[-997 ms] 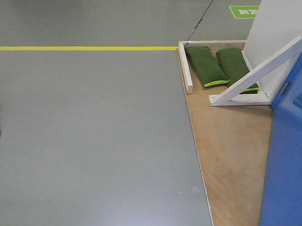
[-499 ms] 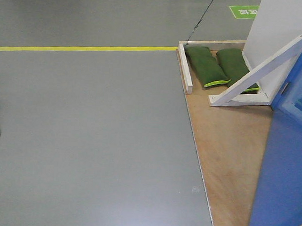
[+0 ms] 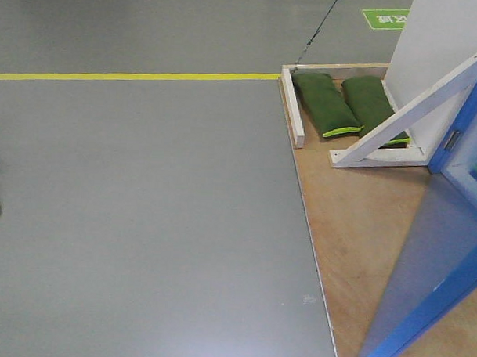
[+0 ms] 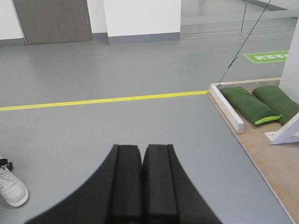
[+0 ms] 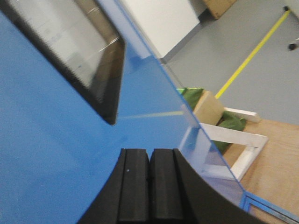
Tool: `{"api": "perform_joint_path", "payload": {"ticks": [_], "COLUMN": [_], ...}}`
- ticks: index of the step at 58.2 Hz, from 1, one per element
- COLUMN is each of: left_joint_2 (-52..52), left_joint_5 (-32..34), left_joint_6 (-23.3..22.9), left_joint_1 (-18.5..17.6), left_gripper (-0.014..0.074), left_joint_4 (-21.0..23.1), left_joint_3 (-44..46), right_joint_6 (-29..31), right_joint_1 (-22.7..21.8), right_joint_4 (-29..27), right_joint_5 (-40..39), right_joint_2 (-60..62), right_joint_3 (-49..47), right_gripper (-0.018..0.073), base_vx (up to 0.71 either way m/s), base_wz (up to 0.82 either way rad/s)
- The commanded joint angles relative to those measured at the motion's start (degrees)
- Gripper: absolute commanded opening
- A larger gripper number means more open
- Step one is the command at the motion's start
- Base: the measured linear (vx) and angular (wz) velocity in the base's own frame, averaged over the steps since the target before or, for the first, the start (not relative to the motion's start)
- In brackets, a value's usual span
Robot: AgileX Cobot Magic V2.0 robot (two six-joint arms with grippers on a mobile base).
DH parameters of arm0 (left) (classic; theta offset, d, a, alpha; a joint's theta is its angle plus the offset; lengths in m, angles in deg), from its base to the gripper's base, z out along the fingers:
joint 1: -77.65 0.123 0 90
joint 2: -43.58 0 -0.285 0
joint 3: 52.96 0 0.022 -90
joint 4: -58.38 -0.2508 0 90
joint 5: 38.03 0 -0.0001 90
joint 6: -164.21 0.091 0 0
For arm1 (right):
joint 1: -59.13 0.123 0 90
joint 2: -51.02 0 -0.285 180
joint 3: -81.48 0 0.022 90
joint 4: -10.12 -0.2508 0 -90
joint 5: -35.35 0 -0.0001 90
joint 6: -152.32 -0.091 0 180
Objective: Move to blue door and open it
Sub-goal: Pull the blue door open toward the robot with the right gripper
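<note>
Exterior front-facing view: the blue door (image 3: 435, 264) stands at the right edge, its glossy leaf angled over the wooden platform (image 3: 354, 222), near a white brace (image 3: 413, 114) and green sandbags (image 3: 327, 103). Close against the door face sits the right pincer (image 5: 149, 186), fingers together, gripping nothing. Facing the floor (image 4: 140, 116), the left pincer (image 4: 142, 186) is also together. Risk: with no hold, the right pincer may slide off the slick panel

Green sandbags (image 3: 327, 105) lie on the plywood platform (image 3: 362, 230).
</note>
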Motion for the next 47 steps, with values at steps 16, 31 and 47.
{"api": "perform_joint_path", "payload": {"ticks": [16, 31, 47], "left_joint_2": [0.68, 0.68, 0.68], "left_joint_5": [4.89, 4.89, 4.89], "left_joint_6": [-0.39, -0.39, -0.39], "left_joint_1": [-0.37, -0.37, -0.37], "left_gripper": [0.0073, 0.0073, 0.0073], "left_joint_4": [0.12, 0.12, 0.12], "left_joint_3": [1.49, 1.49, 1.49], "right_joint_6": [1.91, 1.91, 1.85], "right_joint_1": [12.53, 19.22, 25.02], "right_joint_4": [0.23, 4.58, 5.04], "right_joint_5": [-5.16, -10.61, -11.46], "right_joint_2": [2.41, 2.41, 2.41], "right_joint_3": [-1.86, -1.86, -1.86], "right_gripper": [0.0012, 0.0012, 0.0012], "base_vx": [0.0, 0.0, 0.0], "base_wz": [0.0, 0.0, 0.0]}}
